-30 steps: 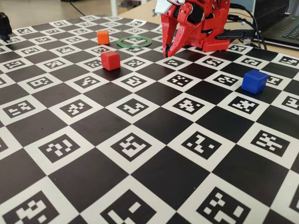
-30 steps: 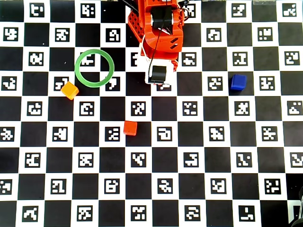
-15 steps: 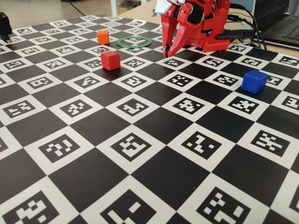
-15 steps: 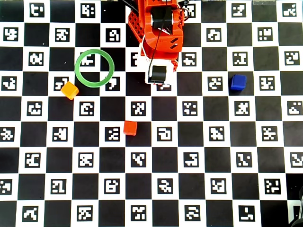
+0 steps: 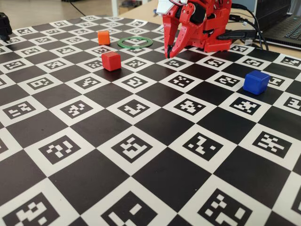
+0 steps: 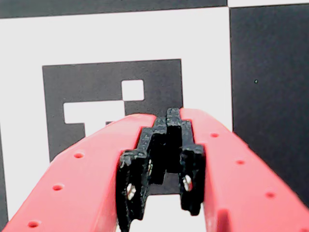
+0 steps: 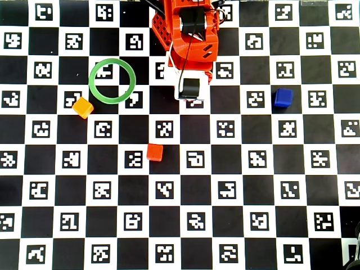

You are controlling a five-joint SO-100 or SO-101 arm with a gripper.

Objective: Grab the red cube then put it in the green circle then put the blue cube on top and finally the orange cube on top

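The red cube [image 7: 154,152], one of three plain matte cubes, is sitting alone on the checkered marker board [image 7: 264,185]. The orange cube [image 7: 83,107] is lying just outside the single flat green circle [image 7: 112,80]; the blue cube [image 7: 283,97] is sitting well apart. The gripper [image 6: 166,126] is hanging pinched together, gripping nothing.

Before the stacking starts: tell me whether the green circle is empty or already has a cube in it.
Empty. The overhead view shows only checkered board inside the green circle; the orange cube sits just outside it.
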